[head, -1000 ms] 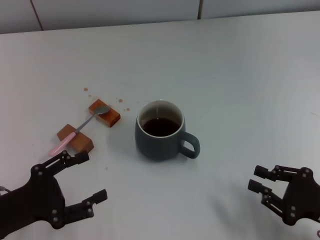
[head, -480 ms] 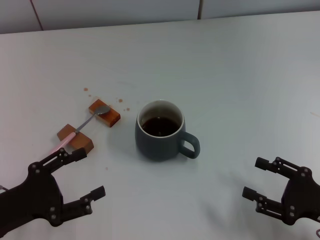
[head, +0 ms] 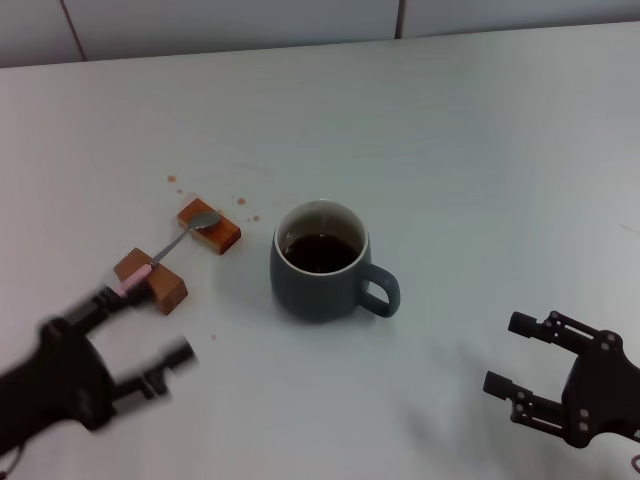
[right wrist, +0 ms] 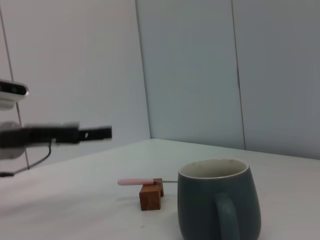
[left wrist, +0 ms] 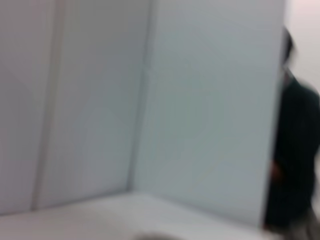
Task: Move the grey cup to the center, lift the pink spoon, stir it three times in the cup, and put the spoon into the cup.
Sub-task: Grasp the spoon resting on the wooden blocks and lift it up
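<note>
The grey cup stands upright at the middle of the white table, its handle toward my right and dark liquid inside; it also shows in the right wrist view. The pink spoon lies across two brown blocks to the cup's left, its metal bowl on the far block; its pink handle shows in the right wrist view. My left gripper is open, blurred by motion, just in front of the spoon's handle end. My right gripper is open and empty near the front right.
Two brown blocks hold the spoon off the table. Small brown specks lie near the far block. A wall rises at the table's far edge. The left wrist view shows wall panels and a person in dark clothes at the right.
My left gripper has shifted left and a little toward the spoon's handle and is now blurred. My right gripper opened wider between the earliest frame and half a second ago, then stayed still.
</note>
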